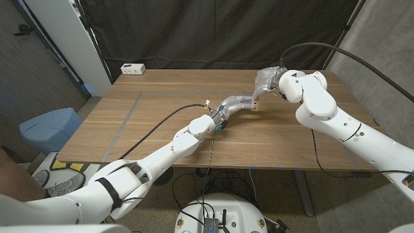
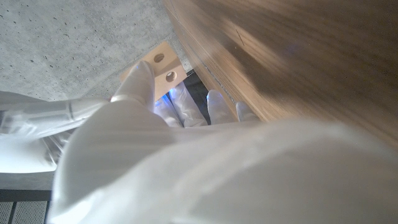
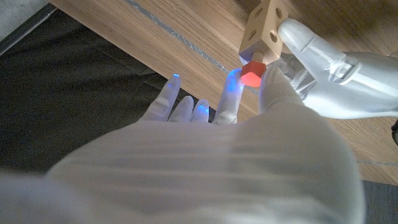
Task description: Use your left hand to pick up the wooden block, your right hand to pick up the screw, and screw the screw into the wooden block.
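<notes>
Left hand [image 1: 240,102] grips the block [image 3: 261,28] above the counter [image 1: 162,110]; right hand [image 3: 249,118] fingers [image 3: 229,99] pinch the red screw [image 3: 252,73] against its hole. Best keep the screw square, twisting gently.

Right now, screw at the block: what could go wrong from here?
1. The screw sits at the wooden block's face, pinched by the right hand; if it is tilted against the hole it may jam or slip out.
2. The left hand holds the block by one side only, so turning force might twist it loose.
3. The two hands crowd each other over the table and their fingers may collide.
</notes>
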Controlling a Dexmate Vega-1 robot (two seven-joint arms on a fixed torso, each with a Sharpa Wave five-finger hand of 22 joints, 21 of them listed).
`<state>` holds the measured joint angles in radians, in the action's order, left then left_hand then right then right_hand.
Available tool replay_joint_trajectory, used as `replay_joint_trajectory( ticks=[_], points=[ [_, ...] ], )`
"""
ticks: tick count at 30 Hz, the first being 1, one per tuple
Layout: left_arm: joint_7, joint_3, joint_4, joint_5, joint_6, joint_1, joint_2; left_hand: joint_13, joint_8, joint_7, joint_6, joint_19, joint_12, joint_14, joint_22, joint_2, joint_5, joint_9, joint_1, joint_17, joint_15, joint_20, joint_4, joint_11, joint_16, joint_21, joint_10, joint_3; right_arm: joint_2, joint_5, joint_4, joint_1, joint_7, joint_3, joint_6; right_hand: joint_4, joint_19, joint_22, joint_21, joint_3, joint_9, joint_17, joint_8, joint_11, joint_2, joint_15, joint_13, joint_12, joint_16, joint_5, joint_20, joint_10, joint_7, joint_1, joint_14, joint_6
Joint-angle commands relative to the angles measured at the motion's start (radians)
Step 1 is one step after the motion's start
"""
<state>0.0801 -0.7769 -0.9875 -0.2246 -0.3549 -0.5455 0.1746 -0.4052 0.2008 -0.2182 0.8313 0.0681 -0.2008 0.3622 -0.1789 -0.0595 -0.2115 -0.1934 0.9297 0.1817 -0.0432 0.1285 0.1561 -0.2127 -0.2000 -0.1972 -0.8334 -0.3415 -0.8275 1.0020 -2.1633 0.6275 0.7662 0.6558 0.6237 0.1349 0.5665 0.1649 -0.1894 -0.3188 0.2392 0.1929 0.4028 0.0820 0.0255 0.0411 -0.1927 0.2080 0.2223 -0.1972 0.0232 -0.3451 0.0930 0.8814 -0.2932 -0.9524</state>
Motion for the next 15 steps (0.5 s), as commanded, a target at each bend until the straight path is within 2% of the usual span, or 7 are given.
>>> replay_joint_trajectory(
  ticks=[1,15],
  points=[
    [0.005,-0.002,0.009,-0.001,-0.005,0.006,-0.005,-0.005,0.009,0.014,0.03,0.008,-0.009,0.01,-0.004,-0.01,-0.003,-0.003,0.005,0.0,-0.048,0.001,-0.004,-0.006,0.0,-0.008,-0.006,-0.001,-0.003,-0.001,0.003,0.0,-0.015,0.004,0.014,-0.008,0.01,0.003,-0.007,0.001,0.001,0.002,0.007,-0.002,-0.003,0.002,-0.003,0.007,0.005,0.003,-0.007,-0.011,-0.006,-0.015,-0.014,-0.015],
    [0.004,-0.002,0.008,-0.001,-0.005,0.006,-0.004,-0.005,0.009,0.014,0.028,0.008,-0.009,0.012,-0.004,-0.012,-0.004,-0.003,0.006,0.0,-0.048,0.001,-0.004,-0.006,0.0,-0.008,-0.006,-0.003,0.004,0.0,0.012,0.0,-0.038,0.011,0.027,-0.022,0.021,0.003,-0.006,0.012,-0.001,0.003,0.026,-0.001,-0.018,0.011,-0.002,0.01,0.011,0.004,-0.013,-0.049,-0.016,-0.047,-0.036,-0.064]
  ],
)
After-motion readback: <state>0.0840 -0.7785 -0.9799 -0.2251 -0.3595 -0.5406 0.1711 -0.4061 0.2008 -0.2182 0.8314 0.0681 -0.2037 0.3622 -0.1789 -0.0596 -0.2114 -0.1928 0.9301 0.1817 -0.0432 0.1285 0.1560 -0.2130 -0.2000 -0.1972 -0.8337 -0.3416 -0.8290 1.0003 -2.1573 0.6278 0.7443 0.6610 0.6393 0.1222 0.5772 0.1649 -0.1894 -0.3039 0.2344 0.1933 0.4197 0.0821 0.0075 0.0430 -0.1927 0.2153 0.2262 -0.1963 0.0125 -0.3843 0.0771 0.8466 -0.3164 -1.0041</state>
